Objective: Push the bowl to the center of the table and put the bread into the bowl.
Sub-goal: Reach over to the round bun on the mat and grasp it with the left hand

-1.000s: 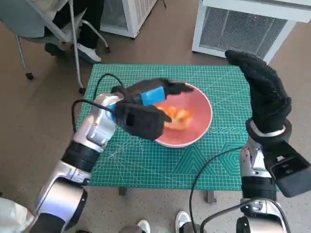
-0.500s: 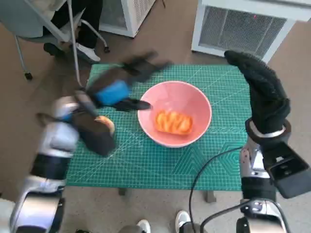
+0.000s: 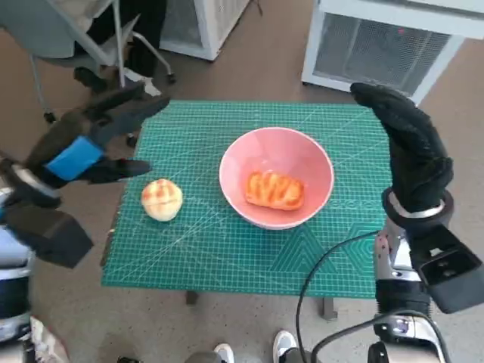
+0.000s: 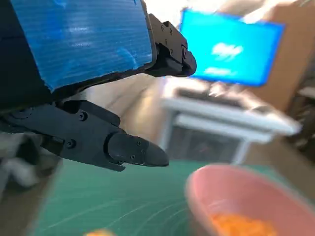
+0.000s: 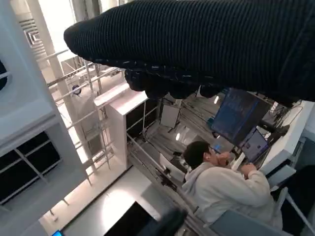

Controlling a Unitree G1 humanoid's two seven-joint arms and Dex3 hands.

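Observation:
A pink bowl [image 3: 302, 161] sits near the middle of the green mat [image 3: 227, 249], with an orange glazed bread [image 3: 273, 190] lying inside it. A second, round bread roll [image 3: 162, 199] rests on the mat to the bowl's left. My left hand [image 3: 87, 144] hovers off the table's left edge with its fingers spread and nothing in them. In the left wrist view the left hand [image 4: 93, 73] shows above the blurred bowl [image 4: 236, 191] and bread [image 4: 241, 226]. My gloved right hand [image 3: 412, 147] is raised upright at the table's right side, holding nothing.
A white grilled unit [image 3: 386, 45] stands behind the table. A chair [image 3: 68, 38] and a person's feet [image 3: 144, 79] are at the back left. The right wrist view shows a seated person [image 5: 221, 184] at a desk.
My left hand has let go of the bread in the bowl and swung left, off the table's edge. The round roll it hid now shows. The right hand has not moved.

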